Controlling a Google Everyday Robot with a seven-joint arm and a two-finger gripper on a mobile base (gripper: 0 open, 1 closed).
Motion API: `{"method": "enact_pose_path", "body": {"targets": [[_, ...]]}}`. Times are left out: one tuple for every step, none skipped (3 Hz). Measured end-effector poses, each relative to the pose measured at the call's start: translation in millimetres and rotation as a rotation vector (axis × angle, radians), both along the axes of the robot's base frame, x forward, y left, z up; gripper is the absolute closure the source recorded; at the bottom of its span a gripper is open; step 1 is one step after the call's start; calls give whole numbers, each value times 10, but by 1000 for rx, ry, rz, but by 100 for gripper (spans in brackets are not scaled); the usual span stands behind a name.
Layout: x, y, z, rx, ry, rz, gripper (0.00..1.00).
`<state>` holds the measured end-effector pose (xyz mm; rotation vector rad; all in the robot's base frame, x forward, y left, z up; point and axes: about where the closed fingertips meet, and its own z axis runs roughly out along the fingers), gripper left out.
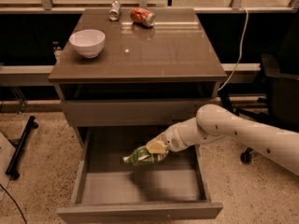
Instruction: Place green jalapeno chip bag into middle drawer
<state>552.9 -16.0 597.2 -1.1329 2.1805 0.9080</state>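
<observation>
The green jalapeno chip bag (141,156) is held in my gripper (157,149) and hangs tilted over the open middle drawer (140,190), above its bare grey bottom, not touching it. The white arm reaches in from the right, under the closed top drawer front. The gripper is shut on the bag's right end. The drawer is pulled far out towards the camera.
On the brown cabinet top (159,50) stand a white bowl (87,42) at the left, a crushed red can (142,17) and a small silver can (114,10) at the back. A black office chair (275,101) stands to the right; a black stand leg (21,146) lies at the left.
</observation>
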Motion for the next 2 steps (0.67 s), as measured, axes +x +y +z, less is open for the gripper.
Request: {"method": "enact_pose_path", "body": {"targets": [[-107, -169, -389, 20, 43, -49, 100], [-192, -374, -770, 30, 93, -101, 100]]}}
